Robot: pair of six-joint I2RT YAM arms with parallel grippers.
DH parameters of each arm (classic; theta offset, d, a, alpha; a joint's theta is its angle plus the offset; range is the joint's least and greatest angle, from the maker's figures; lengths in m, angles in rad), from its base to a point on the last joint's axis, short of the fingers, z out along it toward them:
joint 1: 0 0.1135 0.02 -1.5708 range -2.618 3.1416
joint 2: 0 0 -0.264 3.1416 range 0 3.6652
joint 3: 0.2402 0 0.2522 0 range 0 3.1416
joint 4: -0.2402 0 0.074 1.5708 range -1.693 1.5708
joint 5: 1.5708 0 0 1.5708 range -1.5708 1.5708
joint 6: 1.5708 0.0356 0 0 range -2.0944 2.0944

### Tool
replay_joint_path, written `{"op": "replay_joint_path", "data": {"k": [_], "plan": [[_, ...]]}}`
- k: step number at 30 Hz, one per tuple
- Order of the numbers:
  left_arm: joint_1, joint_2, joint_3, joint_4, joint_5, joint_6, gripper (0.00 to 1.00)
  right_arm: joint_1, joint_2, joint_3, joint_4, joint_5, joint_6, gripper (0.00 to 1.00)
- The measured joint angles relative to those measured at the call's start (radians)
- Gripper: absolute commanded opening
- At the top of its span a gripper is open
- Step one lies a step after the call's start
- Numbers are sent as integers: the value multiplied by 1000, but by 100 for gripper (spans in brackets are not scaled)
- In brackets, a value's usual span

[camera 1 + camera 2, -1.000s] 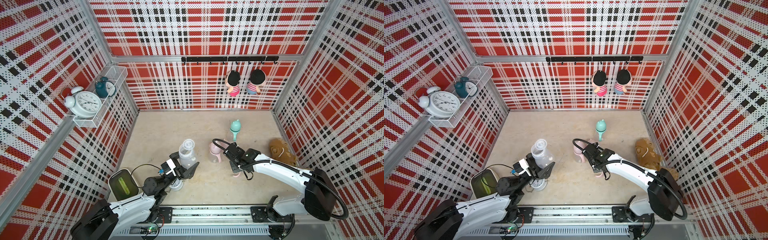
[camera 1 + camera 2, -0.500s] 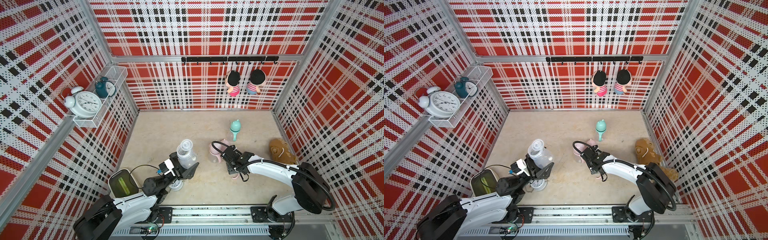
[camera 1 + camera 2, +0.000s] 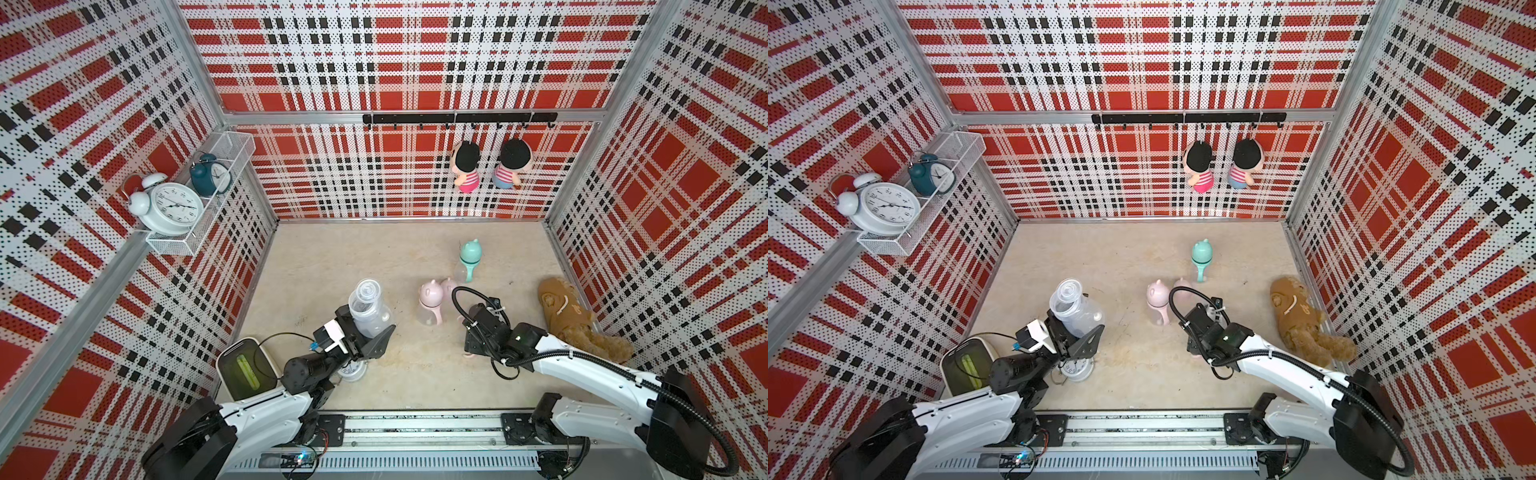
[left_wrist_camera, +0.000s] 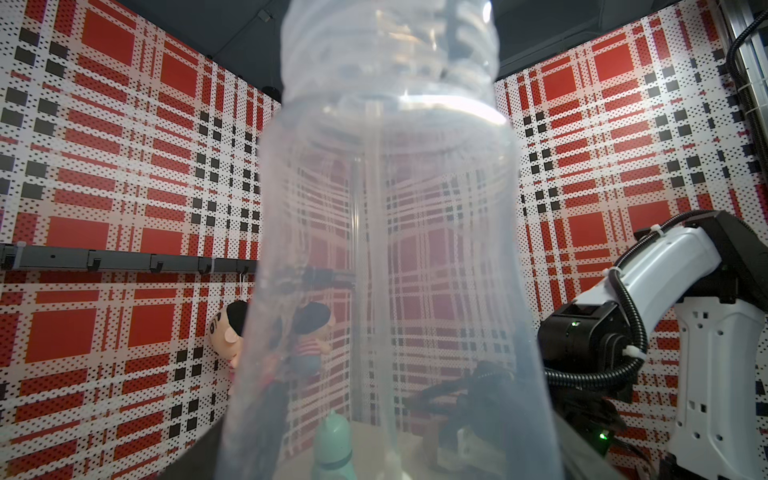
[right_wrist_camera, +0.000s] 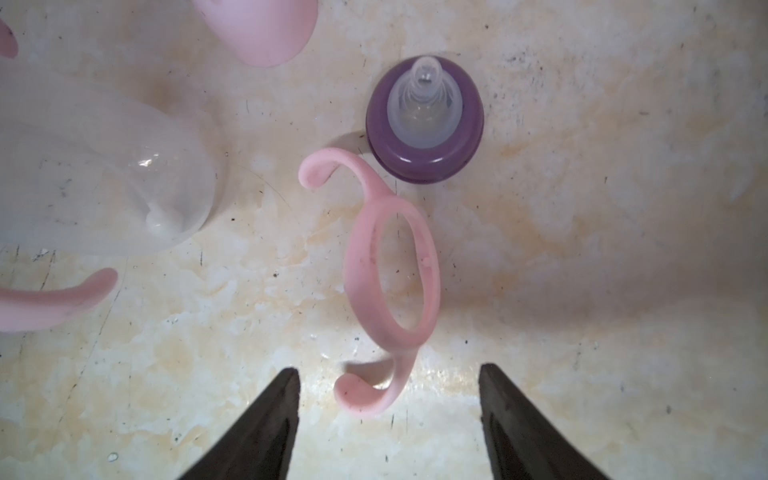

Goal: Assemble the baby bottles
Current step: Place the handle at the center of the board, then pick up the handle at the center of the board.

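The right hand (image 5: pixel 388 368) hangs released, jaws spread, low over the desk (image 5: pixel 582 249). The pink two-handled ring (image 5: pixel 359 257) lies just ahead of the fingertips, its near handle curl reaching in between them. A purple nipple collar (image 5: pixel 424 166) stands just beside the ring's far handle. The left hand (image 3: pixel 365 338) is clenched on a clear bottle (image 3: pixel 368 309), which is raised off the desk with its mouth up.

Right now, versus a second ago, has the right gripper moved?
Yes. In a top view the right gripper has shifted away from the pink capped bottle, toward the near edge of the desk, and its jaws now stand open.
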Motion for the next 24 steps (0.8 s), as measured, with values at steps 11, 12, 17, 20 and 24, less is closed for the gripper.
{"op": "replay_joint_path", "data": {"k": [11,12,17,20,24], "plan": [[-3,0,0,-6,-1,4,0,44,-14,-148,120,-30,234,57],[-3,-1,0,-7,-1,4,0,44,-6,-152,136,-31,245,56],[-3,-5,0,-19,-2,5,0,44,54,-164,192,-32,285,48],[-3,-6,0,-27,-4,8,0,45,72,-172,202,-21,298,41],[-3,-6,0,-34,-5,11,0,45,77,-173,202,5,309,31]]}}
